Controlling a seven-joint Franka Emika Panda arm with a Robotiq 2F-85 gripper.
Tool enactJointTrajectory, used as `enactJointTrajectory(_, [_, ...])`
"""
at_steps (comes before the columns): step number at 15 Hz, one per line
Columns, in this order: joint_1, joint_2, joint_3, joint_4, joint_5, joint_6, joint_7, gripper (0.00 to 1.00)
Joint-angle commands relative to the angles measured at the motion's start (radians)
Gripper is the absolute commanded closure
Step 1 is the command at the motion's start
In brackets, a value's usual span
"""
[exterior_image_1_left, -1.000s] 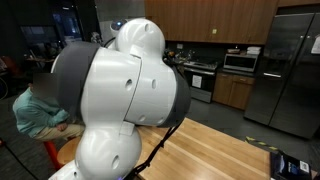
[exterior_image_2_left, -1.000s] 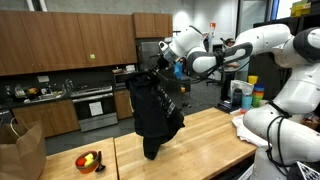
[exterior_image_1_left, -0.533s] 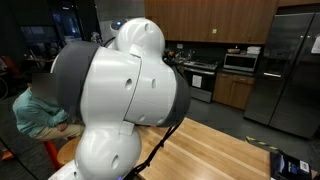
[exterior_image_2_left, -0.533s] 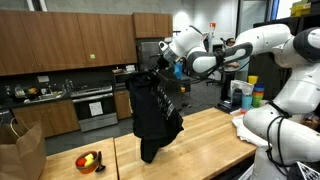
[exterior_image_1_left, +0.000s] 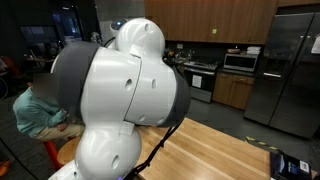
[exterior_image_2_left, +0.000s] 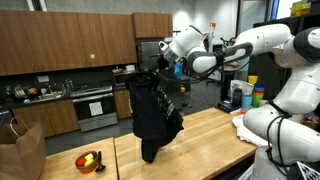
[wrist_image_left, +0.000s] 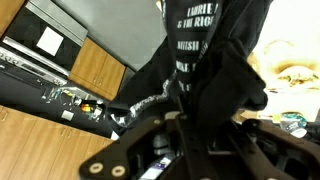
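View, arm up close: in an exterior view the white, rounded joints of the arm (exterior_image_1_left: 125, 95) fill the left and middle and hide the jaws and what they carry.
Bench: a pale wooden bench (exterior_image_1_left: 225, 150) shows at lower right, past the arm.
Person: a person (exterior_image_1_left: 35, 108) in a green top sits behind the arm at the left edge.
Kitchen: a steel fridge (exterior_image_1_left: 290, 70) stands at the right. A microwave (exterior_image_1_left: 240, 62) and a stove (exterior_image_1_left: 200, 80) are along the back wall.

View, whole scene: in an exterior view the arm reaches in from the right, high above the bench (exterior_image_2_left: 210, 130).
Black garment (exterior_image_2_left: 152, 110): it hangs loose and long from the jaws over the left end of the bench. Its lower end is down at the level of the wooden top, and I cannot tell whether it touches.
Jaws: closed on the bunched top of the black garment.
Bowl (exterior_image_2_left: 90, 160): it holds yellow and red fruit and sits left of the garment, apart from it.
Paper bag (exterior_image_2_left: 22, 150): it stands at the far left edge.
Cups (exterior_image_2_left: 255, 95): a coloured stack at the right, well apart from the garment.

View, wrist: the black garment (wrist_image_left: 205, 45), with white lettering, fills the middle.
Jaws: only their dark frame shows at the bottom. The tips are buried in the cloth they grip.
Background: wooden cabinets (wrist_image_left: 95, 65) and the stove (wrist_image_left: 45, 40) are at the left.
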Motion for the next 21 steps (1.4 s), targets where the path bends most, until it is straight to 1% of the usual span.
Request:
enactJointTrajectory(1, [0.022, 0.011, -0.014, 0.005, -0.024, -0.012, 0.014, 0.85])
enactJointTrajectory(6, [0.022, 0.011, -0.014, 0.005, -0.024, -0.013, 0.015, 0.85])
enactJointTrajectory(7, [0.022, 0.011, -0.014, 0.005, -0.024, -0.013, 0.015, 0.96])
enactJointTrajectory(9, [0.017, 0.023, -0.026, 0.002, -0.027, -0.02, 0.012, 0.96])
enactJointTrajectory(11, [-0.005, 0.03, -0.026, -0.003, -0.041, -0.032, 0.018, 0.96])
enactJointTrajectory(14, [-0.016, 0.036, -0.035, 0.013, -0.059, -0.055, 0.007, 0.96])
enactJointTrajectory(16, [-0.043, 0.05, -0.023, 0.006, -0.088, -0.074, 0.015, 0.96])
enactJointTrajectory(17, [-0.045, 0.055, -0.023, 0.01, -0.098, -0.084, 0.015, 0.96])
enactJointTrajectory(19, [-0.065, 0.055, -0.013, 0.018, -0.146, -0.109, 0.012, 0.96])
enactJointTrajectory(21, [-0.091, 0.044, 0.001, 0.014, -0.241, -0.14, 0.008, 0.96])
